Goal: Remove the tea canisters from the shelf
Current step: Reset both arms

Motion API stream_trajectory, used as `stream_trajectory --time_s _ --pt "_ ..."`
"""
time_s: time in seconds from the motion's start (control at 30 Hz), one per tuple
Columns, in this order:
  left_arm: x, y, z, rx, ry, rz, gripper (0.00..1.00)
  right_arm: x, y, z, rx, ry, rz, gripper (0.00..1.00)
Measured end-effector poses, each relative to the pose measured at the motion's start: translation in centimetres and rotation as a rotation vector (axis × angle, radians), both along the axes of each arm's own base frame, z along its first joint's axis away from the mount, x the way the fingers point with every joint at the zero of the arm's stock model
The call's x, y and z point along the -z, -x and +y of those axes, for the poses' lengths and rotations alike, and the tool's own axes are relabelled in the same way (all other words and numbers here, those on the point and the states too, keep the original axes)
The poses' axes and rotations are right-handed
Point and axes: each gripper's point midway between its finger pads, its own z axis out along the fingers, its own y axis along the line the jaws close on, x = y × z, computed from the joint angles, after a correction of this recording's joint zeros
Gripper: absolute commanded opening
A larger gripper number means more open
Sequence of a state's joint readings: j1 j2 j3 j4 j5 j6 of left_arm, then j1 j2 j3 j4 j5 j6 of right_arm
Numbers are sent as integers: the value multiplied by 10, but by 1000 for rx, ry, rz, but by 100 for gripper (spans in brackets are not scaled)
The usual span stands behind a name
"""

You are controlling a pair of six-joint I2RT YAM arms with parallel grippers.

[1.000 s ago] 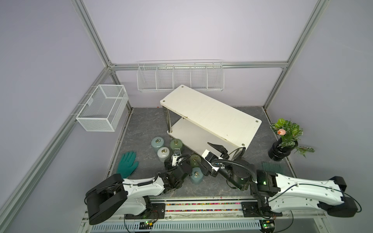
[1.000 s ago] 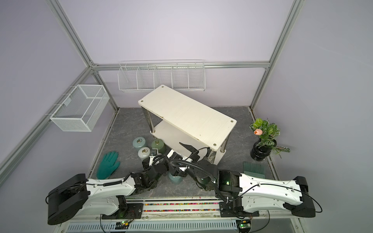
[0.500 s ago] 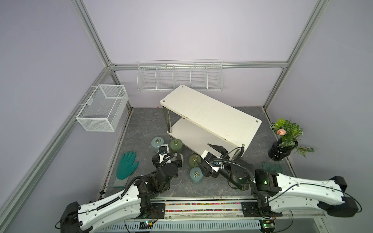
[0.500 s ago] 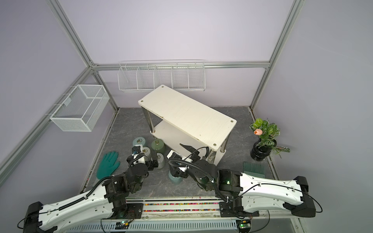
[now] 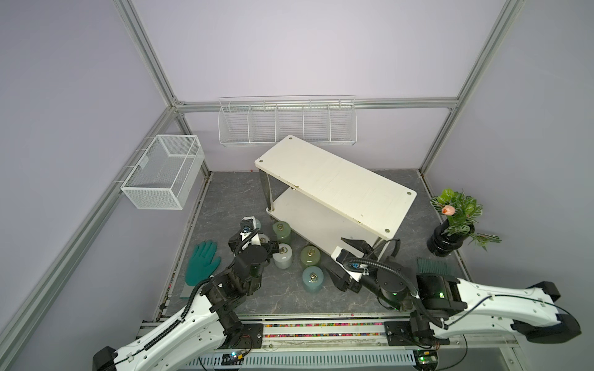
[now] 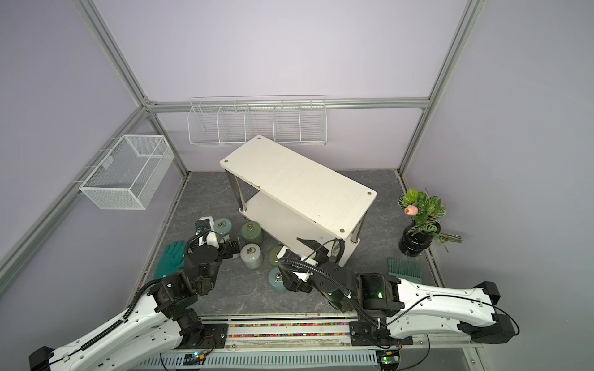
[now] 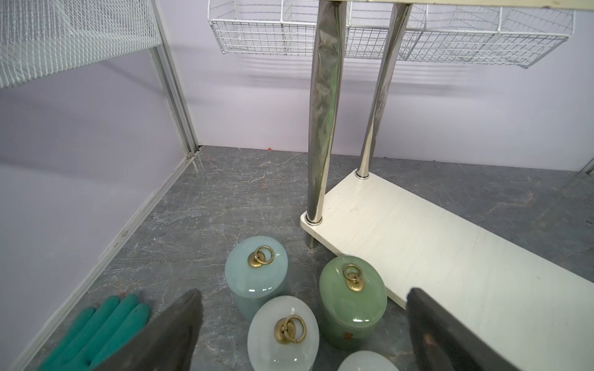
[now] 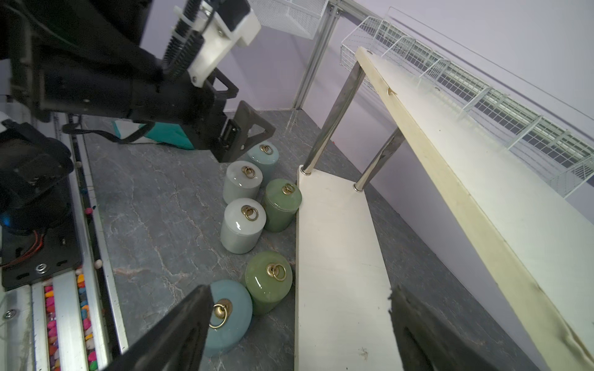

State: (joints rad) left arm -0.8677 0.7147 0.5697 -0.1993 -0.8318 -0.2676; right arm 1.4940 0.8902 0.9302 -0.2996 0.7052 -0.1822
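Note:
The cream two-tier shelf (image 5: pixel 334 180) stands at an angle on the grey floor, and both tiers show bare. Six tea canisters stand on the floor by its near-left side: light blue (image 5: pixel 312 278), olive (image 5: pixel 310 255), pale (image 5: pixel 283 256), olive (image 5: pixel 281 232), and two partly behind my left arm. My left gripper (image 7: pixel 303 292) is open above the far ones, a light blue (image 7: pixel 255 273), a pale (image 7: pixel 283 334) and an olive (image 7: pixel 352 298). My right gripper (image 8: pixel 299 289) is open, one finger over a light blue canister (image 8: pixel 229 318), the other over the lower tier (image 8: pixel 340 257).
A teal glove (image 5: pixel 202 261) lies left of the canisters. A black vase with a plant (image 5: pixel 450 241) and a green brush (image 5: pixel 432 266) sit at the right. White wire baskets hang on the left wall (image 5: pixel 164 175) and back wall (image 5: pixel 287 123).
My left arm has unfolded and carried its open gripper leftward and away, from the near canisters to over the far-left ones. The right arm has barely moved.

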Motion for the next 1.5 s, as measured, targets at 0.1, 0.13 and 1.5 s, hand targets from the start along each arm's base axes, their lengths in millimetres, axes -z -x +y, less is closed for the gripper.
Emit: stream_trajectory --time_s 0.1,0.13,1.5 --pt "2 -6 -5 10 -24 17 100 -1 10 -1 -31 8 -10 89" --pt "4 -8 -7 11 -30 23 100 -3 13 -1 -42 9 -19 89" --pt "6 -108 104 -216 58 102 100 -106 -240 -275 1044 -245 -246 89"
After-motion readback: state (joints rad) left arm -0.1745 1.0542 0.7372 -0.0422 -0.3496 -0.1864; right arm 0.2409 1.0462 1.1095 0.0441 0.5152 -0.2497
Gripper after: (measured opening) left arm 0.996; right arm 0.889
